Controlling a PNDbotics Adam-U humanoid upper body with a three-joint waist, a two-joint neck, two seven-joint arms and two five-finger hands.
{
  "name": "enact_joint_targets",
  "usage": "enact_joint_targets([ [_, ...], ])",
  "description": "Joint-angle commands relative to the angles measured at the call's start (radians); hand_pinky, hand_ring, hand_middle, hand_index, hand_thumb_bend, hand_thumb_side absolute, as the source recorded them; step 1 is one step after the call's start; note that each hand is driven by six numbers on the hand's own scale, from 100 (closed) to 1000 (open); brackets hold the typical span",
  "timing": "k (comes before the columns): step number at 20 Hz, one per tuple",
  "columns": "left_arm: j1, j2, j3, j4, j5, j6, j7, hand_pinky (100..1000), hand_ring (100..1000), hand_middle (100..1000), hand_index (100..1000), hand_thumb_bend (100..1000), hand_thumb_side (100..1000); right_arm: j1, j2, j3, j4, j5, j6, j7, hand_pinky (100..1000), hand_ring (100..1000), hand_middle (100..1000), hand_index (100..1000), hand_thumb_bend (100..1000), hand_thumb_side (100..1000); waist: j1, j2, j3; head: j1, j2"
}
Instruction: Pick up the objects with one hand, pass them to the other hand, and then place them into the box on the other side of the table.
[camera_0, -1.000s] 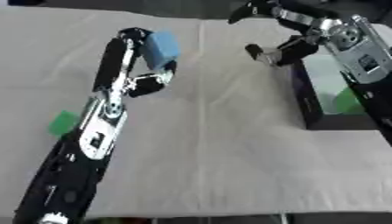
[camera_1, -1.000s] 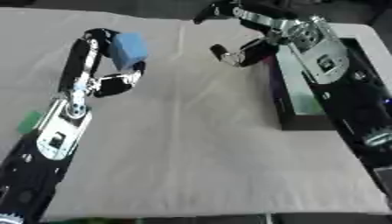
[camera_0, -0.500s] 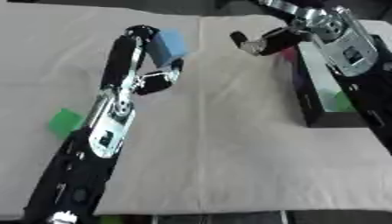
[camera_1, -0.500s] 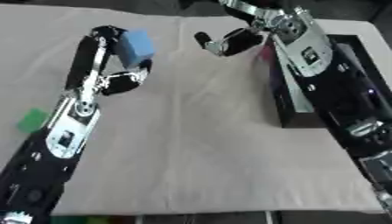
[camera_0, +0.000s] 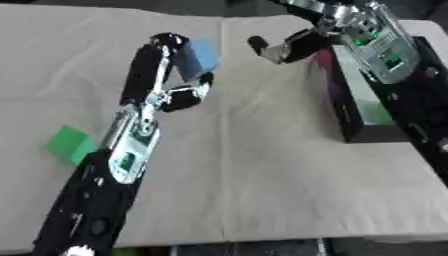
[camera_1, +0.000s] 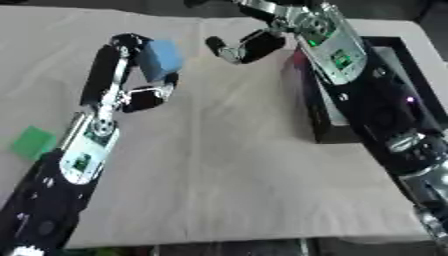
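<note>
Change: your right hand (camera_0: 284, 46) has edged a little further toward the middle of the table across the last second — it now sits near the blue block (camera_0: 197, 56), with a clear gap between them
Left hand: your left hand (camera_0: 175, 75) has kept the block at about the same height; fingers and thumb curl round it, holding it off the cloth
Right hand fingers: spread and reaching toward the block, holding nothing
Block position: up in the left hand, above the beige cloth (camera_0: 262, 165), left of the centre fold
Box: the black box (camera_0: 354, 107) lies along the right side, under your right forearm
Also on the table: a green block (camera_0: 70, 144) lies on the cloth beside your left forearm, untouched
Meaning: pick-up looks done and the hand-over is about to start — you likely need to close the remaining gap before the right hand can take the block
</note>
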Motion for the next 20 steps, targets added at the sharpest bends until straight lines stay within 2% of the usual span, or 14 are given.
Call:
enact_joint_targets([
  [1,-0.027,-0.016,0.004,-0.016,-0.011,0.0,0.002,549,480,431,475,100,113,-0.025,-0.016,-0.001,-0.037,-0.025,-0.004,0.034,1000,953,882,933,100,100,0.001,-0.016,0.001,-0.006,-0.017],
  [5,-0.028,-0.027,0.002,-0.035,0.01,-0.008,0.021,539,465,410,467,100,159,-0.031,-0.021,0.006,-0.044,-0.028,-0.029,0.068,1000,960,882,940,100,100,-0.004,-0.013,0.002,-0.012,-0.022],
  [9,-0.026,-0.043,-0.004,-0.049,0.026,-0.016,0.035,533,457,396,465,100,179,-0.04,-0.027,0.003,-0.032,-0.003,-0.056,0.062,1000,964,889,928,100,100,-0.007,-0.008,0.002,-0.017,-0.023],
  [20,-0.017,-0.079,-0.008,-0.074,0.045,0.017,0.067,521,447,370,467,100,208,-0.045,-0.013,-0.006,-0.014,0.056,-0.057,0.017,1000,960,859,907,100,100,-0.012,0.002,0.007,-0.022,-0.023],
])
